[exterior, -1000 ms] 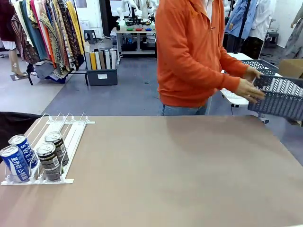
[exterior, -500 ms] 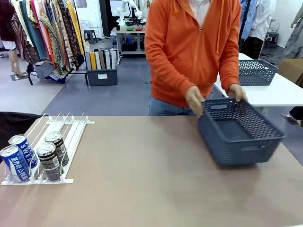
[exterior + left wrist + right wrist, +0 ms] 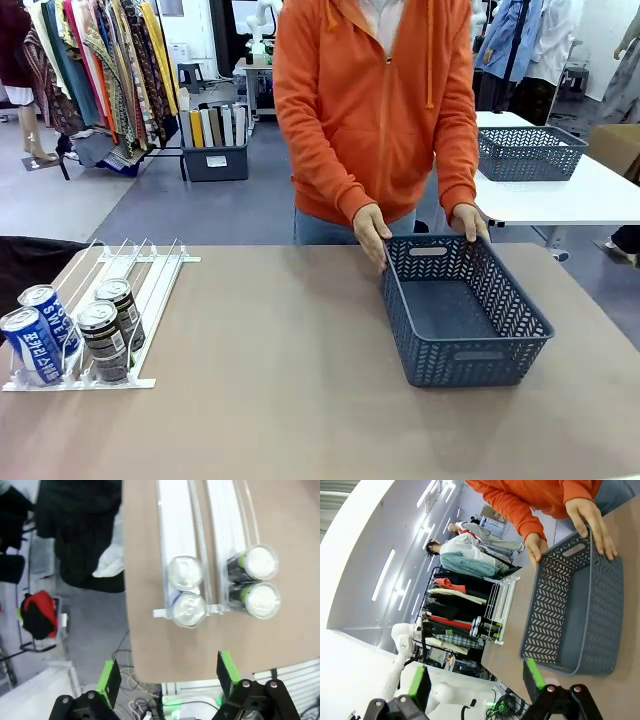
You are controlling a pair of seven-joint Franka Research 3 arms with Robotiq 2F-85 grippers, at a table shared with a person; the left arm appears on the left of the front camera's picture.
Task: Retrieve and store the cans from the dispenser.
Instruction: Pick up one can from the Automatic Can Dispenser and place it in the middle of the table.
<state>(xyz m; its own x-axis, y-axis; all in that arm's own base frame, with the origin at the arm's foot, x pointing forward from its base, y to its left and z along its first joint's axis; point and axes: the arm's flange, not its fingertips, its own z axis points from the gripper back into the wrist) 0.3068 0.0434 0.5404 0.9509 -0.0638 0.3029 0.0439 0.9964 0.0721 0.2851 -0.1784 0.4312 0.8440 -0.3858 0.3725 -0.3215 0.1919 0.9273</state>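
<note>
First, in the front view, a person is holding the far rim of a grey basket (image 3: pixel 470 365) with both hands (image 3: pixel 372 235) on the desk (image 3: pixel 300 400), while four cans (image 3: pixel 105 340), two blue and two dark, are standing at the near end of the dispenser (image 3: pixel 158 288) on the left. From above, the left wrist view is adding the cans' silver tops, paired in two lanes, with the left pincer (image 3: pixel 168 677) hovering open at the desk's edge. Sideways, the right wrist view is showing the right pincer (image 3: pixel 475 677) gaping open near the basket's closer wall.

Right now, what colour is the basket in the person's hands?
The basket is dark blue-grey, latticed; clearest in the front view.
</note>
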